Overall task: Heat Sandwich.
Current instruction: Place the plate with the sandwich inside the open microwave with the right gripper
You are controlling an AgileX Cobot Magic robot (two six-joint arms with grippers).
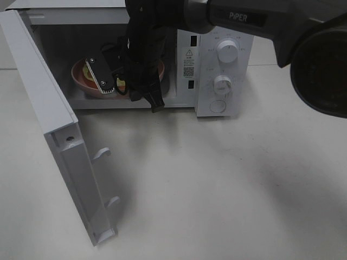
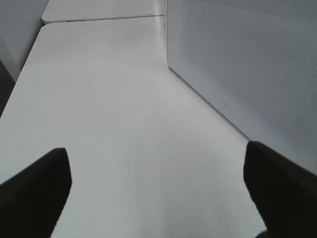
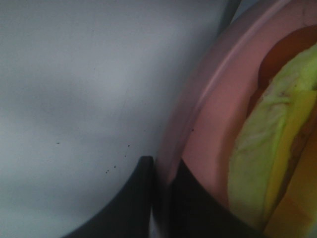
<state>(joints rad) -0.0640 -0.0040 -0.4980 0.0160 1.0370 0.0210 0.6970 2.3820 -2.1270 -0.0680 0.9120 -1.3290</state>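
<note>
One step in hand, loading: right jaws clamped on pink plate [image 3: 198, 114] rim, sandwich [image 3: 257, 168] inside microwave [image 1: 225, 32]; left jaws apart, idle. Next probably: release plate, withdraw, shut door [image 1: 43, 103].

- Right arm [image 1: 238, 21], top of the high view: dark grey tube, white "PIPER" lettering.
- Black cables [image 1: 142, 49] run below it.
- Grey metal plate [image 1: 101, 73], small round holes.
- Left fingers [image 2: 34, 196]: matte black, blunt.

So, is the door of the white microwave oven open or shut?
Open. The white microwave door stands swung out to the left in the high view, and the round pink plate shows inside the cavity.
</note>
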